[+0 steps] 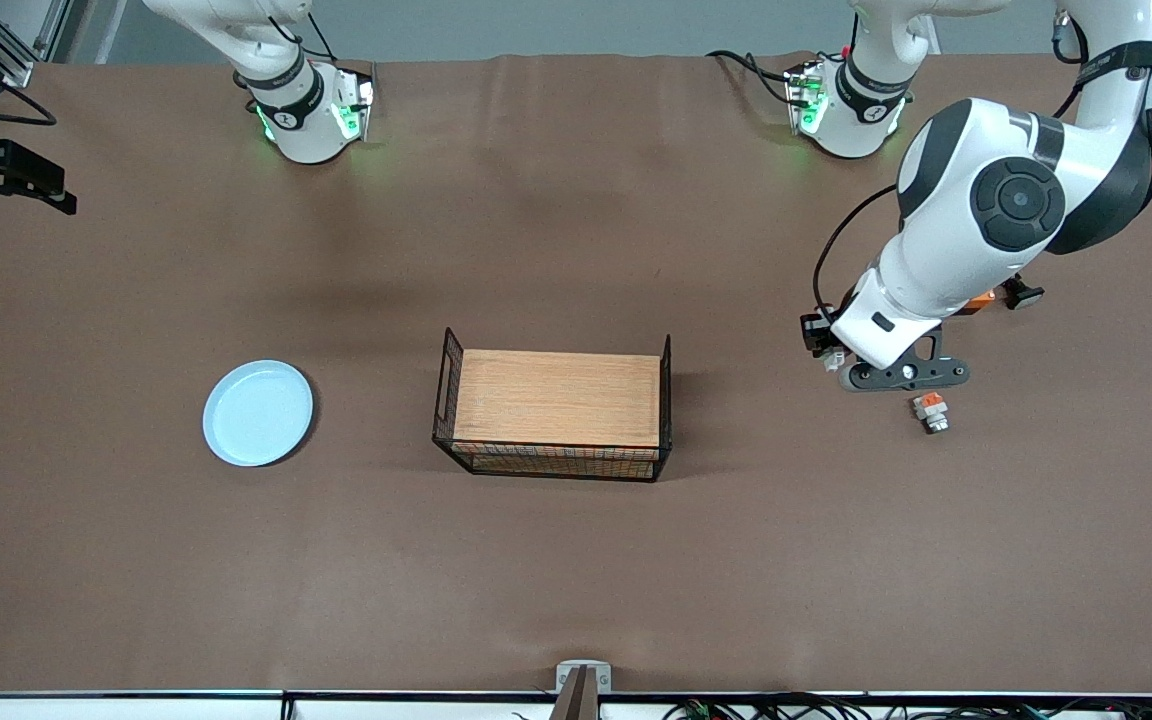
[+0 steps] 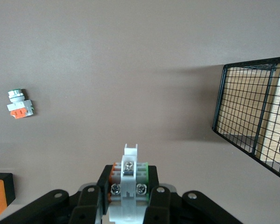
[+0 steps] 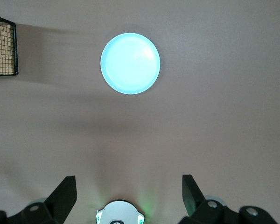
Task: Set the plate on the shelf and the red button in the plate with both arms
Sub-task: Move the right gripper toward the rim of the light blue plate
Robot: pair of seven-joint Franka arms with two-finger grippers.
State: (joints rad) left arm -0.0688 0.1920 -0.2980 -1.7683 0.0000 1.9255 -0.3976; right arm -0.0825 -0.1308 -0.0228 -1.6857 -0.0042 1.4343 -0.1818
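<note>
The pale light-blue plate (image 1: 258, 412) lies flat on the table toward the right arm's end; it also shows in the right wrist view (image 3: 130, 63). My left gripper (image 1: 836, 362) (image 2: 129, 186) is well above the table toward the left arm's end, shut on the red button (image 2: 129, 175), a small white switch part with a green side. Its red cap is hidden. My right gripper (image 3: 129, 179) is open and empty, high above its own base, at the left edge of the front view.
The wooden-topped wire basket (image 1: 556, 400) stands mid-table. A similar white part with an orange block (image 1: 929, 410) lies near the left gripper. An orange box (image 1: 981, 298) and a small black part (image 1: 1021, 293) sit partly under the left arm.
</note>
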